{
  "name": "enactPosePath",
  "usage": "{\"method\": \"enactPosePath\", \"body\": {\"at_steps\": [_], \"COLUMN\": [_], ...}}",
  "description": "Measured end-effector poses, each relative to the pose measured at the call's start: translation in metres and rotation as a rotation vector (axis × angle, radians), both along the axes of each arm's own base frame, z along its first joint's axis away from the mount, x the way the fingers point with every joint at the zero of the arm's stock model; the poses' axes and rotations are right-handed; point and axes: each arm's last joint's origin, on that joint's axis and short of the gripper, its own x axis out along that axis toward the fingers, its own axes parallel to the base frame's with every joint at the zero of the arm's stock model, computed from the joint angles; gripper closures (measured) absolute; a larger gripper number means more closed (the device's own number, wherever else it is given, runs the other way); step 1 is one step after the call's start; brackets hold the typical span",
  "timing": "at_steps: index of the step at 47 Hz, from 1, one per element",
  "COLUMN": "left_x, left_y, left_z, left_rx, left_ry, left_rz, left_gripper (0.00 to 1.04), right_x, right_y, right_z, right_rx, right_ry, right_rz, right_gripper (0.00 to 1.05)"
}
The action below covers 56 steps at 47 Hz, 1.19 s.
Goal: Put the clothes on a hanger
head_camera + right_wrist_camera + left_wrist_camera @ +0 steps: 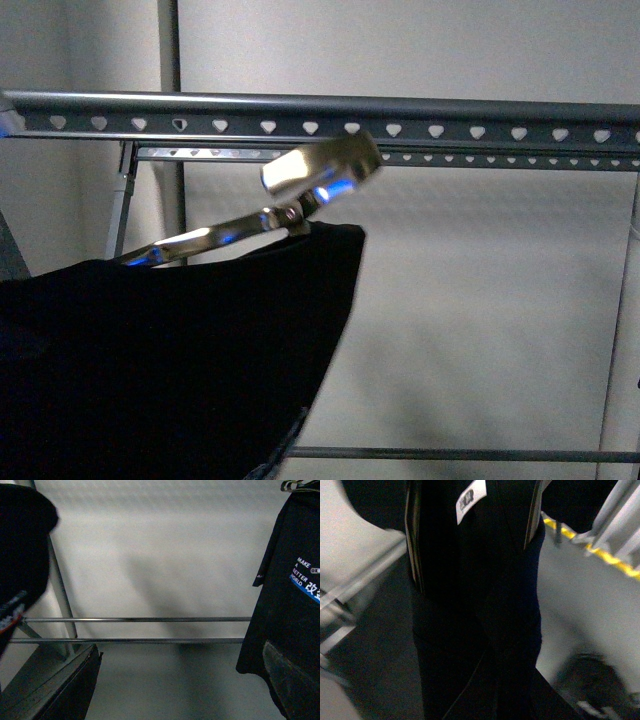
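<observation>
The black T-shirt point(170, 360) fills the lower left of the front view. Its upper edge rises to a peak just under a shiny, blurred metal piece point(320, 170), which slants up toward the rack's top rail point(400, 118) and overlaps its lower edge. The rail is grey and runs across the whole view with a row of heart-shaped holes, and a second, thinner punched rail lies right behind it. In the left wrist view the shirt hangs close to the camera and covers most of the frame, with its white neck label point(470, 499) showing at the upper edge. So much black cloth is in the way that I cannot tell whether the left claw is closed on the shirt or open. The right claw point(180, 652) is spread wide with nothing between its fingers point(65, 690). The shirt hangs off to one side of it, apart from the fingers, with the white "MAKE A BETTER" print point(303, 570) and a blue patch facing the camera. There the shirt hangs from a thin metal hook point(300, 485). Beyond the open claw two thin lower bars point(135, 619) of the rack run level across a plain pale wall point(165, 545). The floor point(580, 605) is grey and marked with a yellow line point(600, 555) near the rack's legs point(620, 515).
</observation>
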Motion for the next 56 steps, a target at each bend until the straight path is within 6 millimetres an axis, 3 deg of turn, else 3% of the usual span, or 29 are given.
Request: {"method": "enactPosePath", "body": {"at_steps": [8,13,16,22,30,33,37,41,49,51,56], "left_x": [0.053,0.079,0.089,0.092,0.092,0.092,0.092,0.092,0.092,0.092,0.092], "left_y": [0.0,-0.022,-0.037,-0.048,-0.047,-0.045,-0.045,-0.046,-0.045,-0.046,-0.046], "left_z": [-0.002,-0.005,-0.001,0.005,0.006,0.006,0.007,0.007,0.007,0.007,0.006], "left_rx": [0.363,0.597,0.639,0.649,0.658,0.661,0.663,0.664,0.665,0.665,0.666], "left_ry": [-0.336,-0.556,-0.692,-0.776,-0.783,-0.782,-0.785,-0.787,-0.786,-0.787,-0.786], "left_rz": [-0.273,-0.491,-0.531,-0.565,-0.563,-0.559,-0.561,-0.562,-0.562,-0.563,-0.562], "left_gripper": [1.0,1.0,1.0,1.0,1.0,1.0,1.0,1.0,1.0,1.0,1.0], "right_x": [0.0,0.0,0.0,0.0,0.001,0.003,0.009,0.016,0.051,0.058,0.102], "right_y": [0.0,0.0,0.0,0.0,0.0,-0.003,-0.012,-0.023,-0.035,-0.036,-0.036], "right_z": [0.0,0.0,0.0,0.0,-0.001,0.001,0.012,0.027,0.066,0.069,0.066], "right_rx": [0.0,0.0,0.0,0.0,0.024,0.163,0.199,0.051,-0.596,-0.716,-1.121], "right_ry": [0.0,0.0,0.0,0.0,0.026,0.137,0.147,0.047,-0.289,-0.345,-0.46], "right_rz": [0.0,0.0,0.0,0.0,0.03,0.239,0.359,0.41,0.537,0.564,0.673], "right_gripper": [0.07,0.07,0.07,0.07,0.07,0.07,0.07,0.07,0.07,0.07,0.07]}}
